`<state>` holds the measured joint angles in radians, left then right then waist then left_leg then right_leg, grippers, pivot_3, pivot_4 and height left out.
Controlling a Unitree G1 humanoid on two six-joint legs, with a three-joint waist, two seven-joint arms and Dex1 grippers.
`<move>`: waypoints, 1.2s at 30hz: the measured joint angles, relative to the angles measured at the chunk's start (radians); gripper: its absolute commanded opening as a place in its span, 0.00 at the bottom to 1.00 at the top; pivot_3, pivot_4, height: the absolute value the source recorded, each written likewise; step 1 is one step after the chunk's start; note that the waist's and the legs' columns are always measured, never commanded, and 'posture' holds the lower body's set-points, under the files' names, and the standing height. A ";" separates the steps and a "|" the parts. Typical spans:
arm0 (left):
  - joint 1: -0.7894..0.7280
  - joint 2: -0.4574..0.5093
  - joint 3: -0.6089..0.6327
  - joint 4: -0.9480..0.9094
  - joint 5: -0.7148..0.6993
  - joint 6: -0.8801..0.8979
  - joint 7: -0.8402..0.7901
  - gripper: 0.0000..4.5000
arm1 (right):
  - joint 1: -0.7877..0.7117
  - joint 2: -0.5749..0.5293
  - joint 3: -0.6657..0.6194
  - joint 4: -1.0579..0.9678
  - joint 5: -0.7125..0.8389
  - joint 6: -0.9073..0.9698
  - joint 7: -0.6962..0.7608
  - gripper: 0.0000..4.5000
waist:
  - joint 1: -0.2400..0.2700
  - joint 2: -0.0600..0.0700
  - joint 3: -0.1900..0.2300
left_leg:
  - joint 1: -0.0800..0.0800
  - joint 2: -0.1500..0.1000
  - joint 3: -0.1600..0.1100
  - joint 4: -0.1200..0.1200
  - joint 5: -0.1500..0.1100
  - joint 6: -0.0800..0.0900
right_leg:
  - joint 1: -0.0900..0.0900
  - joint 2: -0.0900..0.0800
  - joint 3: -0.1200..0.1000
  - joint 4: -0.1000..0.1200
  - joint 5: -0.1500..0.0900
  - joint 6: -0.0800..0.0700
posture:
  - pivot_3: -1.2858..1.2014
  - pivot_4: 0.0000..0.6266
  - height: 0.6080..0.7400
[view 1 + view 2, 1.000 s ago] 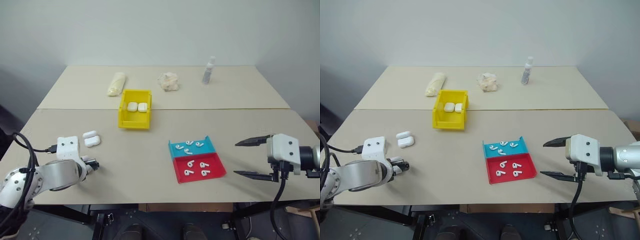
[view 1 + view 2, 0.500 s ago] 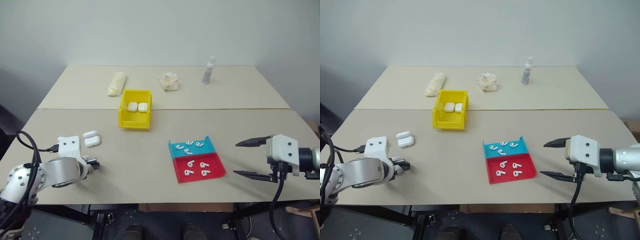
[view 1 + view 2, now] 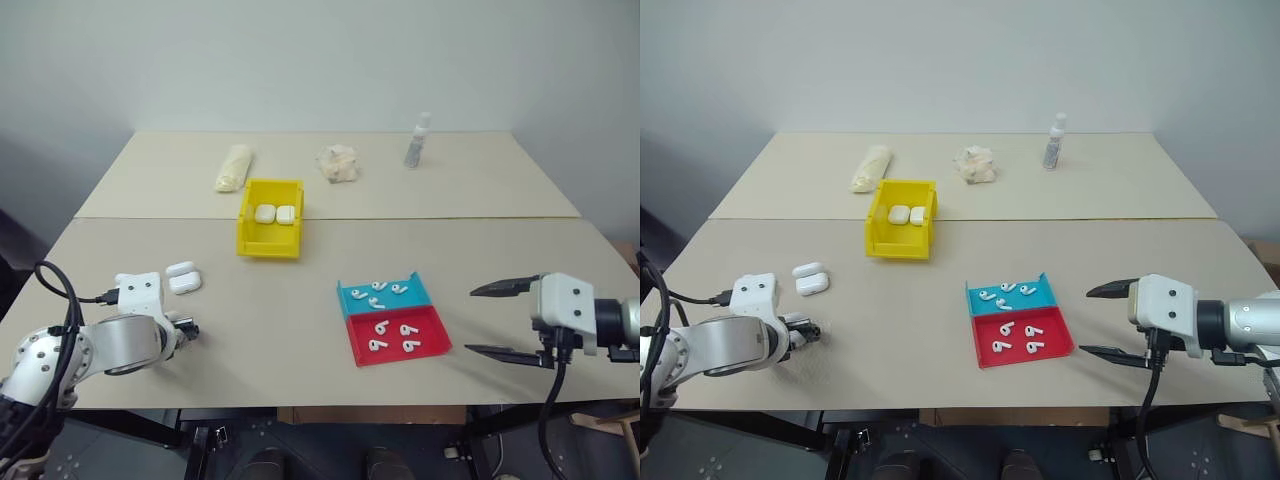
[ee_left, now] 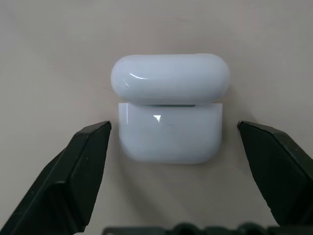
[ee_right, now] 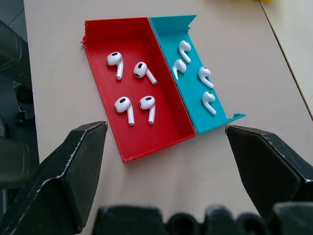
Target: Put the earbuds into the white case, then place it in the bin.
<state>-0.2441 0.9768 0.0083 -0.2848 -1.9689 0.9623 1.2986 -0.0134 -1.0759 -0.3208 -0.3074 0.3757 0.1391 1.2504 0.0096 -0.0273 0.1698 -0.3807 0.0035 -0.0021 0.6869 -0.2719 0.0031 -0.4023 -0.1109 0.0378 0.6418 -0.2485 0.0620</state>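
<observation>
A white case (image 4: 170,139) lies on the table with its lid flipped open. In the left wrist view it sits between the two black fingers, with a gap on each side. My left gripper (image 3: 187,329) is open, at the near left of the table, just short of the case (image 3: 184,277). Several earbuds (image 5: 122,104) lie in a red tray (image 3: 398,352), and several more in a blue tray (image 3: 420,285) beside it. My right gripper (image 3: 472,320) hovers open to the right of both trays. The yellow bin (image 3: 268,246) stands mid-table with two white cases (image 3: 274,213) inside.
At the back of the table stand a slim spray bottle (image 3: 417,141), a crumpled pale wad (image 3: 337,163) and a pale yellow roll (image 3: 232,168). A seam (image 3: 450,218) runs across between the two tabletops. The table's front edge lies close under both grippers.
The left forearm has shifted slightly. Both grippers stay where they were, and nothing on the table has moved.
</observation>
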 measured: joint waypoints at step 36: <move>0.108 -0.318 0.083 -0.038 1.234 -0.920 -1.929 0.61 | -0.048 0.001 -0.043 -0.088 0.001 0.001 -0.034 1.00 | 0.001 0.000 0.000 | -0.006 0.001 0.006 -0.004 0.003 -0.001 | 0.000 0.002 -0.004 -0.010 0.004 0.002 | 0.52 0.24 1.00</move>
<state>-0.1366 0.6586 0.0912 -0.3232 -0.7354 0.0427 -0.6299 -0.0614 -1.0747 -0.3641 -0.3952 0.3770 0.1403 1.2163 0.0106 -0.0272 0.1699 -0.3869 0.0048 0.0037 0.6832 -0.2692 0.0024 -0.4024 -0.1091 0.0333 0.6315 -0.2448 0.0636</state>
